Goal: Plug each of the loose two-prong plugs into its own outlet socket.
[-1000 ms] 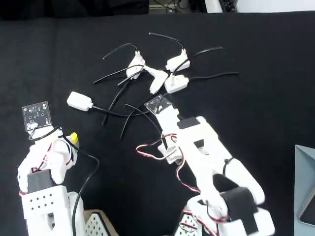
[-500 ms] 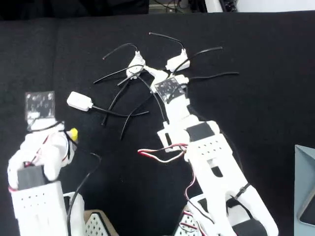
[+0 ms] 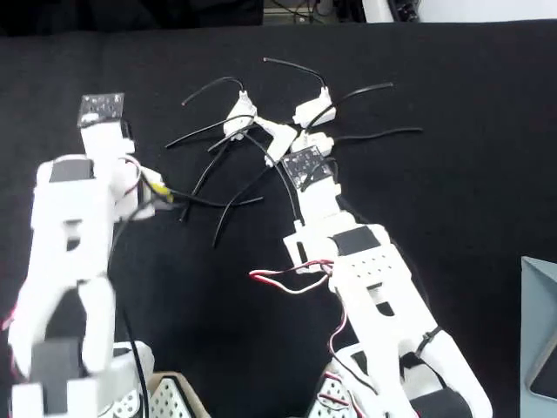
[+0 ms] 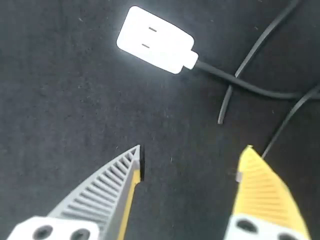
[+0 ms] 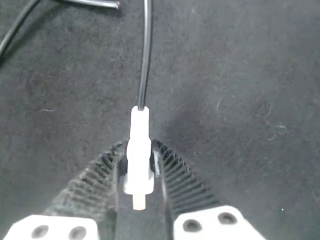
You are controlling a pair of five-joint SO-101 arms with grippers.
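Left claw (image 4: 193, 150) swung over, spread above boxy socket (image 4: 155, 39); right claw (image 5: 137, 148) pinches slim plug (image 5: 140, 127).

Both arms are white plastic with black motor blocks. The left arm (image 3: 70, 235) ends in the left gripper (image 4: 193, 150), which has one grey and one yellow ribbed finger on white screw-holed bases. The right gripper (image 5: 137, 146) has black ribbed fingers. Red-and-white wires (image 3: 278, 280) loop at the right arm's (image 3: 374, 287) nine o'clock.

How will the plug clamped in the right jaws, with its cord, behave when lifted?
The plug looks small and rigid, so probably light and steady in the right gripper. Its thin black cord curves loosely, so it likely trails floppily.
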